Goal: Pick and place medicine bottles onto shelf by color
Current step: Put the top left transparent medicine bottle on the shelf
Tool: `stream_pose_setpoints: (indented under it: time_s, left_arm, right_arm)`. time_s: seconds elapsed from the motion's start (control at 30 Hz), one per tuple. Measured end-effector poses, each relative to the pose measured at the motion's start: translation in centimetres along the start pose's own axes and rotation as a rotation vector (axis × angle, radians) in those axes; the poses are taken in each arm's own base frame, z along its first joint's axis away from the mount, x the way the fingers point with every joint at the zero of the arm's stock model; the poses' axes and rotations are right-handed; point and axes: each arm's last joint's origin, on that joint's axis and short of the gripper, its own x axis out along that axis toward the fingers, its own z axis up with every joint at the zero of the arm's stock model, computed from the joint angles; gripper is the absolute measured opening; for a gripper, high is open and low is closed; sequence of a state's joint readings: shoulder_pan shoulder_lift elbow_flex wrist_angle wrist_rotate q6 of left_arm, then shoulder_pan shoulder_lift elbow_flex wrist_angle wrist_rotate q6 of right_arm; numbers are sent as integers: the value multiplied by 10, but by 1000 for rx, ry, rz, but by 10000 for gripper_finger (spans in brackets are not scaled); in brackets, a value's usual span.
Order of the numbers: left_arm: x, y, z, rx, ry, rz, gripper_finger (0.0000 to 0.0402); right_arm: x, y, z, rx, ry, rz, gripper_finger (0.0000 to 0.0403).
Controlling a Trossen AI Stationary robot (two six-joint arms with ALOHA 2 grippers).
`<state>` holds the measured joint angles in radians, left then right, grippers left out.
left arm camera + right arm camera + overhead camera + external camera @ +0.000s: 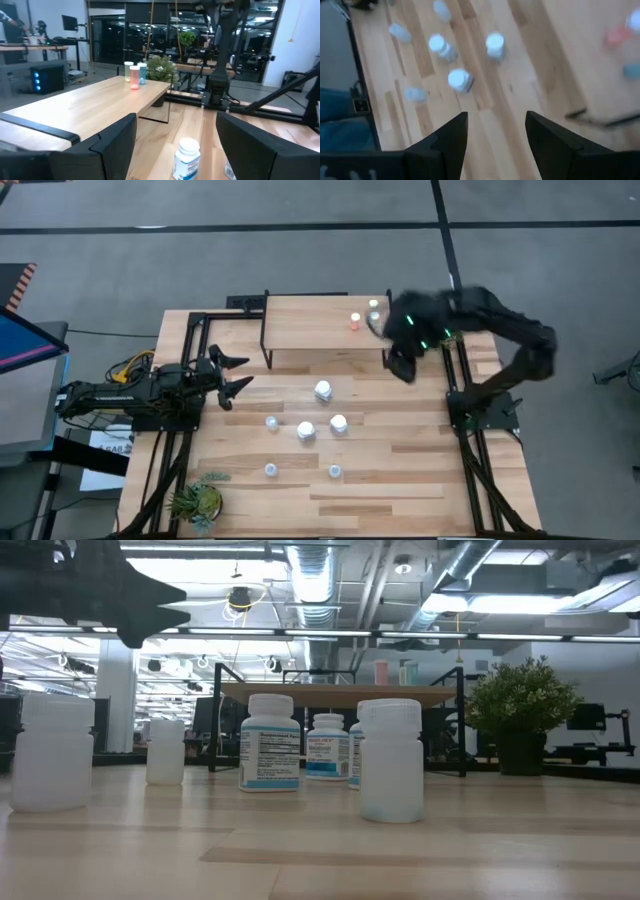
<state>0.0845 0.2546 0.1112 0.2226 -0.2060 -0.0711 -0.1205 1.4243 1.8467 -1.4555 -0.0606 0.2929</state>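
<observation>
Right gripper is hovering with its fingers apart just off the shelf's right end, holding nothing. Left gripper is waiting at the table's left side, fingers spread and empty. Three small bottles, one orange, are standing on the shelf's right end. Three white blue-labelled bottles and three smaller ones are standing on the table before the shelf.

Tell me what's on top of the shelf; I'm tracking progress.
On the shelf, three small bottles stand near one end: orange, pale, and light blue, partly covered by the right arm from above.
</observation>
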Motion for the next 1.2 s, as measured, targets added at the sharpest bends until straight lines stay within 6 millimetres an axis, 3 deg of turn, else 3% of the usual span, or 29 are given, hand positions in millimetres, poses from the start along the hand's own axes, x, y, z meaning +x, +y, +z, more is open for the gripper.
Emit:
stream_pose_setpoints:
  time_s: [0.27, 0.57, 0.7, 0.8, 0.97, 1.2]
  left_arm:
    - [0, -1, 0, -1, -2, -23, 261]
    - [0, -2, 1, -2, -1, -80, 261]
    - [0, -5, 8, -15, 53, -136, 261]
    - [0, -9, 18, 12, 202, -165, 261]
    - [7, -20, 31, 47, 484, -218, 261]
    - [29, -40, 23, 88, 690, -281, 261]
  right_arm:
    - [24, 34, -86, 188, -84, 31, 218]
    - [82, 57, -142, 253, -112, 69, 218]
    - [105, 61, -152, 273, -155, 89, 218]
    - [118, 60, -155, 282, -166, 94, 218]
    - [126, 54, -153, 272, -166, 59, 218]
    - [128, 45, -148, 239, -183, 32, 218]
